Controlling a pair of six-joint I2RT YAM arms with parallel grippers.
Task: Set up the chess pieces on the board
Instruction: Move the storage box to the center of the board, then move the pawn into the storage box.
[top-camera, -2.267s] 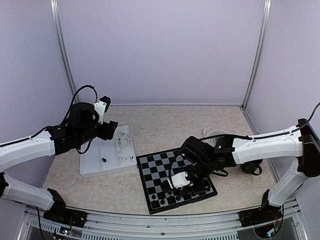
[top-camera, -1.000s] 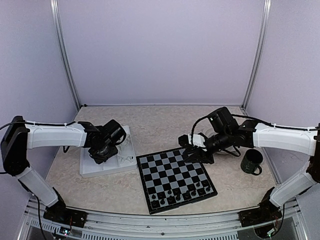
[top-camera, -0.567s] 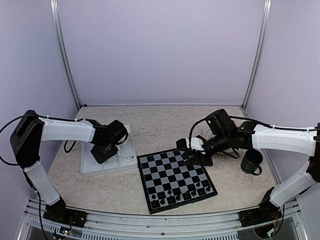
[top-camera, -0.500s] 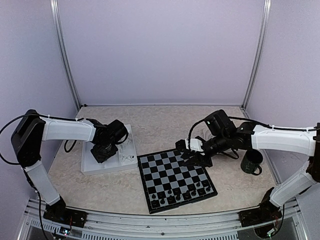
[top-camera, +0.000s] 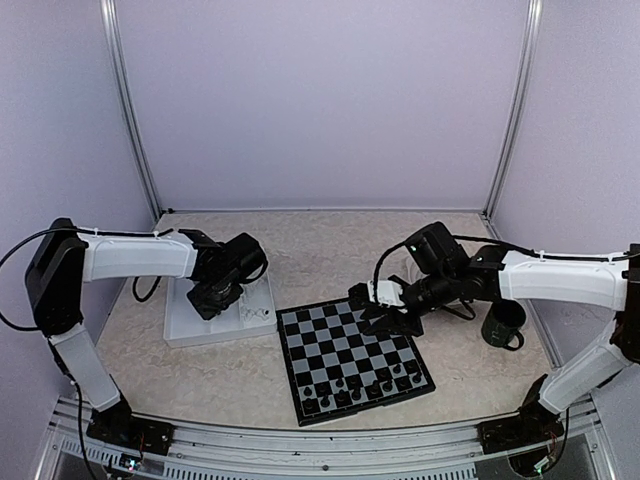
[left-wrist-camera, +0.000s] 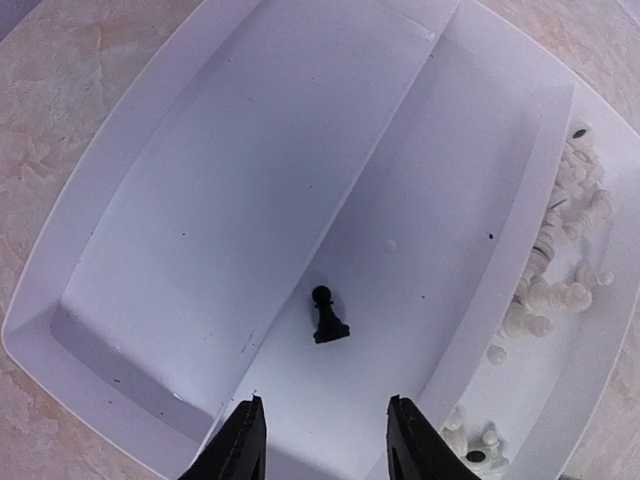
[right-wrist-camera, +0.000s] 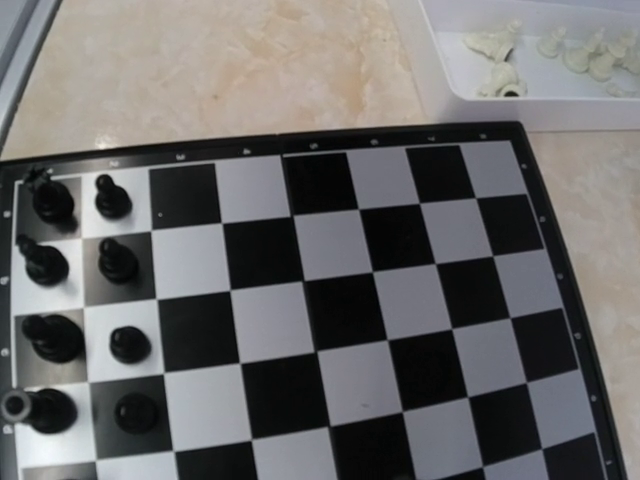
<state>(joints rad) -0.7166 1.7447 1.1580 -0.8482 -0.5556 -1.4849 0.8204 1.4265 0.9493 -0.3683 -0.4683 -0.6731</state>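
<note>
The left gripper (left-wrist-camera: 322, 440) is hovering over the white tray (left-wrist-camera: 150, 200) with its jaws part open and holding nothing. The black pawn (left-wrist-camera: 327, 317) is sitting just ahead of them in the middle compartment, on its side and close to the divider on its left.

That closeness is the main risk. One jaw may be heading for the divider wall rather than the floor, and that could shove the tray along the bench (top-camera: 330, 240). A tiny piece like this could also squirt out if the jaws close off-centre. The white pieces (left-wrist-camera: 560, 250) are lying heaped in the next compartment.

The right gripper (top-camera: 385, 312) is hanging over the far edge of the board (right-wrist-camera: 330, 300). I cannot tell how its jaws are set. A low pass could be knocking over the black pieces (right-wrist-camera: 115, 260) standing along one side.
</note>
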